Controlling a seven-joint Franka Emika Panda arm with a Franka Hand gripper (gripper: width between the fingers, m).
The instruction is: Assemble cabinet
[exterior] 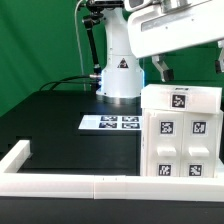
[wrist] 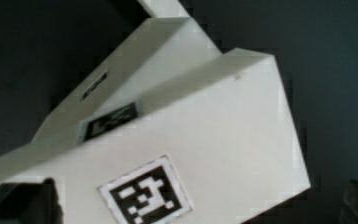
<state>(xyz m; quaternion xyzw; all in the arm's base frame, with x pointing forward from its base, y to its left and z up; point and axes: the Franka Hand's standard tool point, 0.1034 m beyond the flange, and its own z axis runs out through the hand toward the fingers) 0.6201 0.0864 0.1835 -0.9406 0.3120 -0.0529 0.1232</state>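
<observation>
The cabinet (exterior: 182, 132) is seen at the exterior view's right, standing on the black table (exterior: 60, 125) against the white border rail (exterior: 90, 184), with 5 tags visible on its near face. The marker board (exterior: 110, 122) lies apart from it, toward the arm's base. The gripper (exterior: 160, 68) hangs just behind and above the cabinet; its fingers are spread. In the wrist view a tagged white panel (wrist: 176, 120) fills only part of the frame. The grasp is best centred and squared before any closing is attempted.

Marker board (exterior: 109, 123) flat on black table (exterior: 50, 125), low white border rail (exterior: 60, 181) along table's near edge, green backdrop (exterior: 35, 40) behind
</observation>
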